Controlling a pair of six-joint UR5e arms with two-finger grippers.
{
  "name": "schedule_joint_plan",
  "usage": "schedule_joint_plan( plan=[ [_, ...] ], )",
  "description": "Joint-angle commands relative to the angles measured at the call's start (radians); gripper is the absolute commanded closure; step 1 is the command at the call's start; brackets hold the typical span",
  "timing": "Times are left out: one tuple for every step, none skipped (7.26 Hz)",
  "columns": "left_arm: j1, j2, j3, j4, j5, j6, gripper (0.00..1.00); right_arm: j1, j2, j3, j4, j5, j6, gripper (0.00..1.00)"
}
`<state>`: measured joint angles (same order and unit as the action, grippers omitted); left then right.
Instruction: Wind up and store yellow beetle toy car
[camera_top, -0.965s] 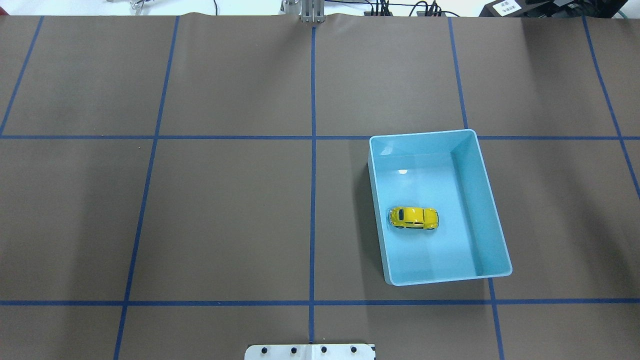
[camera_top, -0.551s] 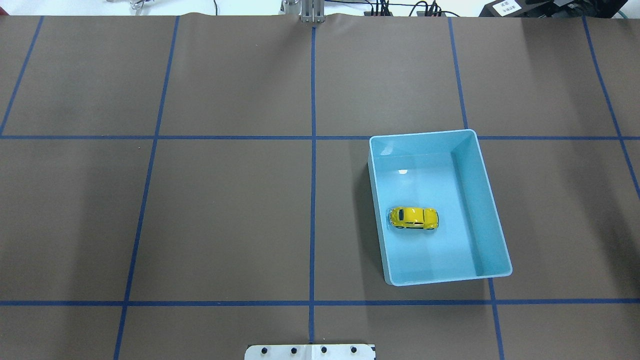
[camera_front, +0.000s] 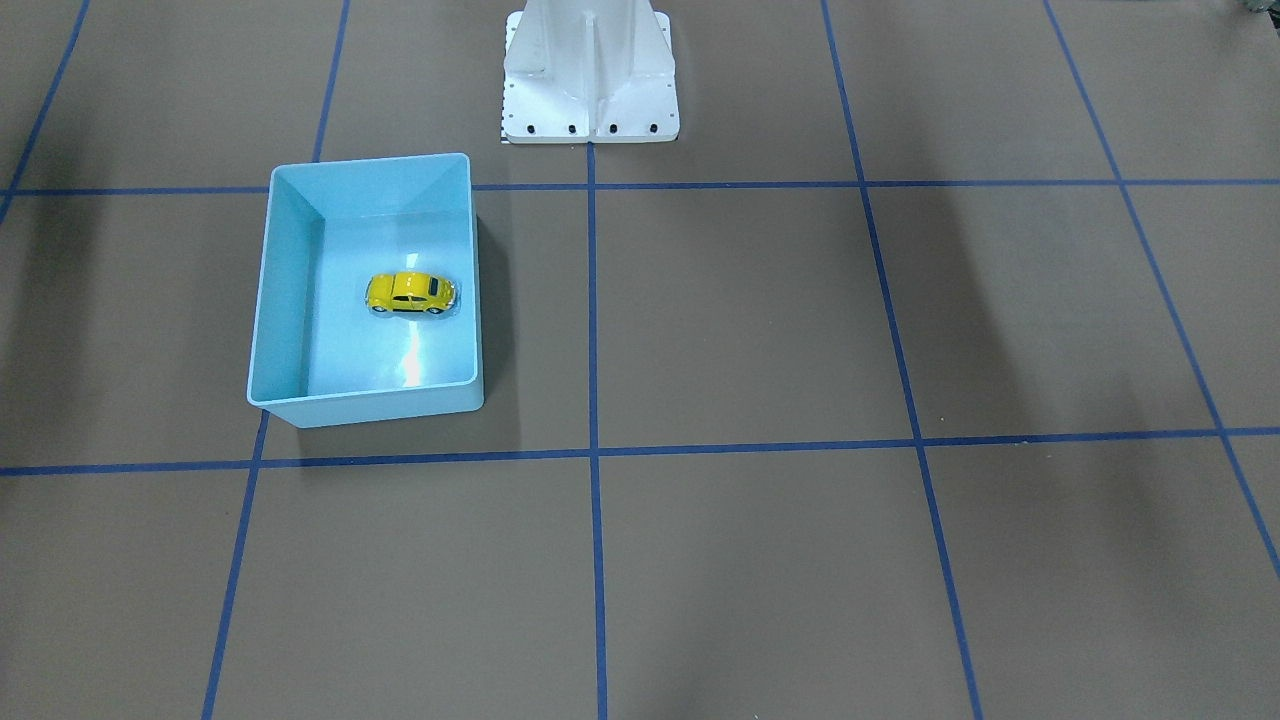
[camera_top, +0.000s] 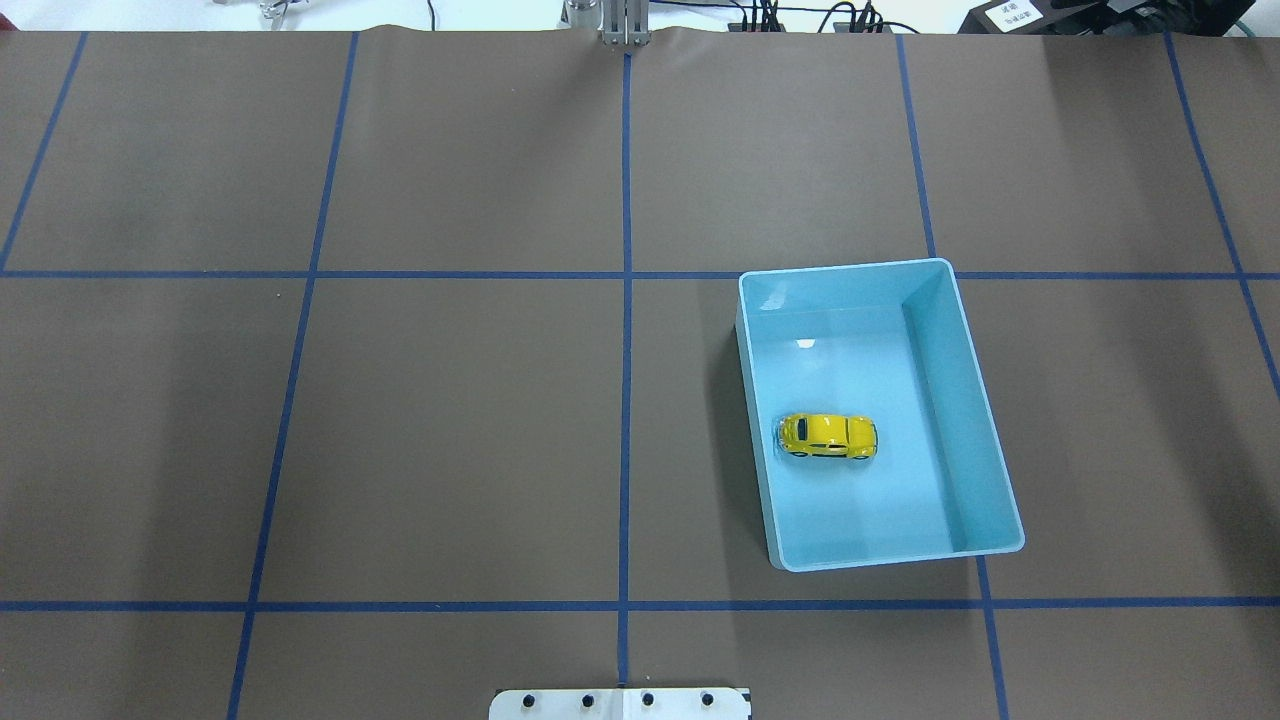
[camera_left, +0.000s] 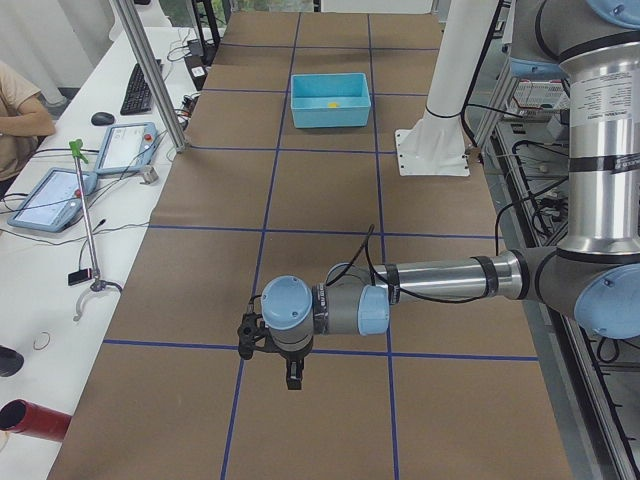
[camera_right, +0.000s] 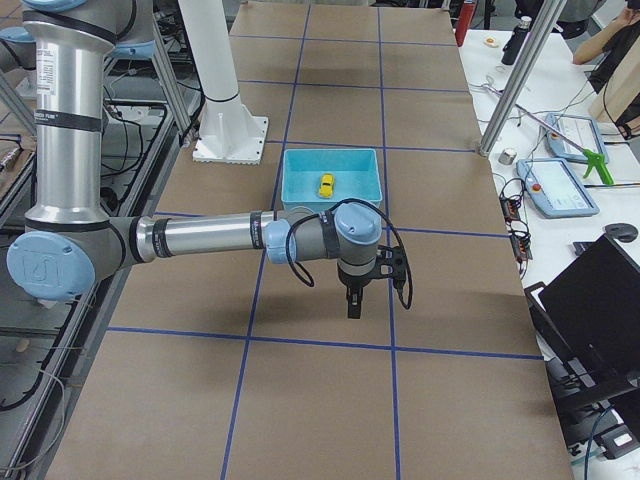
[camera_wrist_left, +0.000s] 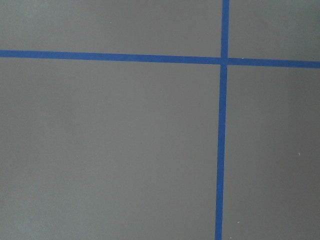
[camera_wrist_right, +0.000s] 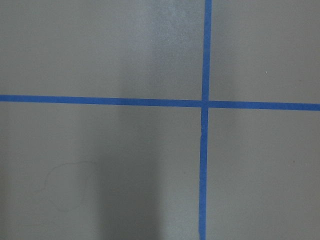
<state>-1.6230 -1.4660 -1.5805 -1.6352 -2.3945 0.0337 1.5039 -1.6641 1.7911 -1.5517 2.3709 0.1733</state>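
Note:
The yellow beetle toy car (camera_top: 828, 436) (camera_front: 410, 293) rests on its wheels inside the light blue bin (camera_top: 845, 268) (camera_front: 370, 162), close to one of the bin's long walls. The side views show it as a small yellow spot (camera_left: 333, 101) (camera_right: 326, 185). My left gripper (camera_left: 292, 378) hangs above the brown table at its left end, far from the bin (camera_left: 330, 117). My right gripper (camera_right: 353, 305) hangs over the table a short way from the bin (camera_right: 290, 180), towards the right end. Neither gripper touches anything; I cannot tell whether they are open or shut. Both wrist views hold only brown table and blue tape lines.
The white robot pedestal (camera_front: 590, 70) (camera_left: 440, 140) stands at the table's robot-side edge. Aluminium posts (camera_left: 150, 75) (camera_right: 520, 80) rise at the far edge. A side bench holds tablets (camera_left: 50, 195) and a keyboard; a person's arm (camera_left: 20, 110) rests there.

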Motion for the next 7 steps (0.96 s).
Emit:
schedule_joint_plan(
  plan=[
    [0.000,0.001,0.001,0.000,0.000,0.000,0.00,0.002,-0.008,0.004,-0.021,0.001,-0.011,0.00],
    [0.000,0.001,0.001,0.000,0.000,0.000,0.00,0.002,-0.009,0.002,-0.021,-0.005,-0.009,0.00],
    [0.000,0.001,0.001,0.000,0.000,0.000,0.00,0.002,-0.009,0.002,-0.021,-0.010,-0.011,0.00],
    [0.000,0.001,-0.001,0.000,0.000,0.000,0.00,0.002,-0.009,0.002,-0.021,-0.010,-0.011,0.00],
    [0.000,0.001,0.001,0.000,0.000,0.000,0.00,0.002,-0.009,0.001,-0.021,-0.010,-0.011,0.00],
    [0.000,0.001,0.001,0.000,0.000,0.000,0.00,0.002,-0.009,0.002,-0.021,-0.010,-0.011,0.00],
    [0.000,0.001,0.001,0.000,0.000,0.000,0.00,0.002,-0.009,0.002,-0.021,-0.010,-0.011,0.00]
  ],
)
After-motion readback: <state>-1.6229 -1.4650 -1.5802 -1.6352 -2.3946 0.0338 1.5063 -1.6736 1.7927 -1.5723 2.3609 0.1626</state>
